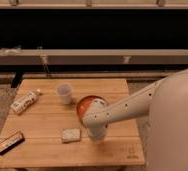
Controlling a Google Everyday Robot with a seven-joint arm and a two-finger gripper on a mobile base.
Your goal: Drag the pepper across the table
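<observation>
My gripper [96, 133] points down at the light wooden table [47, 120], just in front of the orange bowl [86, 105] and right of the pale spongy block [71, 135]. It is shut. The pepper is hidden; no part of it shows beside the gripper, and I cannot tell whether it is between the fingers. My white arm reaches in from the right and covers part of the bowl.
A white cup [64, 92] stands left of the bowl. A white bottle [26, 101] lies at the table's left edge. A flat dark rectangle with orange trim [10, 142] lies at the front left corner. A dark shelf wall runs along the back.
</observation>
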